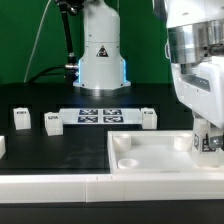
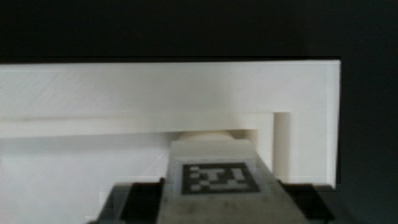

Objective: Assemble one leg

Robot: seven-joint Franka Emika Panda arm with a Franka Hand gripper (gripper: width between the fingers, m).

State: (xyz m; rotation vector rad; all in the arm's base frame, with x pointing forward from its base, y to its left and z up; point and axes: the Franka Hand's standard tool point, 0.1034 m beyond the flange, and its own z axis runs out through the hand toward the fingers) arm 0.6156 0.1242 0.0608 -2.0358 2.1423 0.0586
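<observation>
My gripper point(image 1: 206, 138) is at the exterior view's right, shut on a leg point(image 1: 209, 143), a small white block with a black-and-white tag. It holds the leg upright over the near right corner of the large white panel point(image 1: 140, 155). In the wrist view the leg point(image 2: 217, 175) fills the space between my dark fingers point(image 2: 128, 203), with my gripper point(image 2: 217, 198) around it. The leg's tip points at a round socket point(image 2: 210, 135) near the corner of the panel point(image 2: 143, 100). I cannot tell whether the leg touches the panel.
Three more legs stand on the black table: two at the exterior view's left point(image 1: 22, 120) point(image 1: 52, 122) and one near the middle point(image 1: 148, 117). The marker board point(image 1: 100, 113) lies in front of the robot base point(image 1: 100, 60). A white part point(image 1: 2, 146) shows at the left edge.
</observation>
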